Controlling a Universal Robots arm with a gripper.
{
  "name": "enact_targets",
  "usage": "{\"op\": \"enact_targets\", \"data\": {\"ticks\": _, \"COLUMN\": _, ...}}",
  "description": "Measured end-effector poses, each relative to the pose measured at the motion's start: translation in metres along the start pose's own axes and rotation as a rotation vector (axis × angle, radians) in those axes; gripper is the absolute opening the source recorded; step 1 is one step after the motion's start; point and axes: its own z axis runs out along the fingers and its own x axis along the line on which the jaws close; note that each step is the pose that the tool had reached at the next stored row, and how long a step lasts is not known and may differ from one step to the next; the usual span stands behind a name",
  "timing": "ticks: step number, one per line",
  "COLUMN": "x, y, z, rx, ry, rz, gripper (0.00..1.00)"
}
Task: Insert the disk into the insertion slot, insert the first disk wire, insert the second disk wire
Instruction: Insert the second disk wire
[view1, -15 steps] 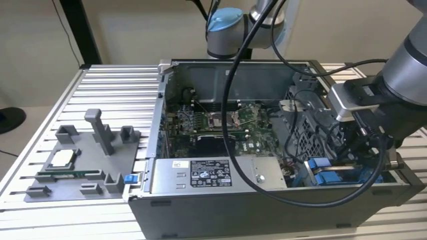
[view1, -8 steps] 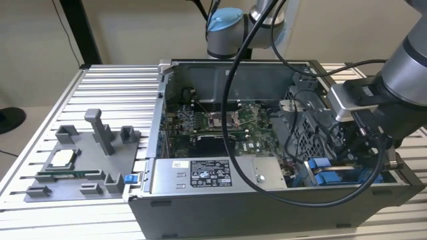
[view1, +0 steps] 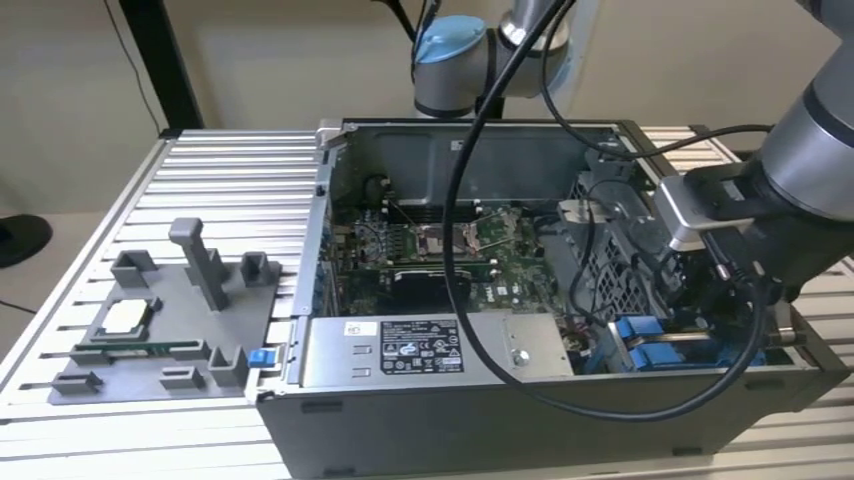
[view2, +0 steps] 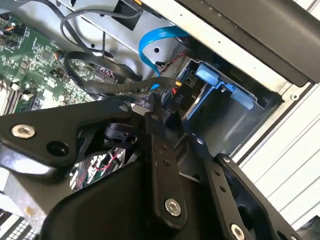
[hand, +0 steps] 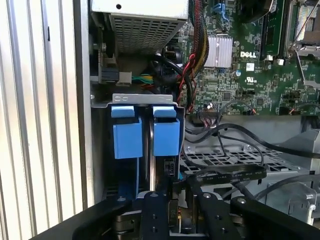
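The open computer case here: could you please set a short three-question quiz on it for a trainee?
1. True or false: the grey metal computer case lies open, its green motherboard showing.
2. In the first wrist view, how many bright blue plastic carrier tabs stand side by side in the grey metal drive bay? A one, B two, C four.
3. Fill in: the grey plastic parts tray lies on the slatted aluminium table, on the exterior view's ____ of the case.
Key: 1 true; 2 B; 3 left.

Matt blue plastic carrier tabs sit beside a perforated metal cage.
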Motion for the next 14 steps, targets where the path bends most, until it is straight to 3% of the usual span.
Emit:
{"op": "enact_targets", "data": {"ticks": 3, "x": -0.0013, "y": -0.0004, "z": -0.0071, "rx": -0.0011, "ry": 0.0000, "rz": 0.001, "gripper": 1.00}}
{"op": "enact_targets", "data": {"ticks": 14, "x": -0.0103, "y": -0.0046, "z": -0.0561, "rx": -0.0016, "ry": 0.0002, "rz": 0.001, "gripper": 1.00}}
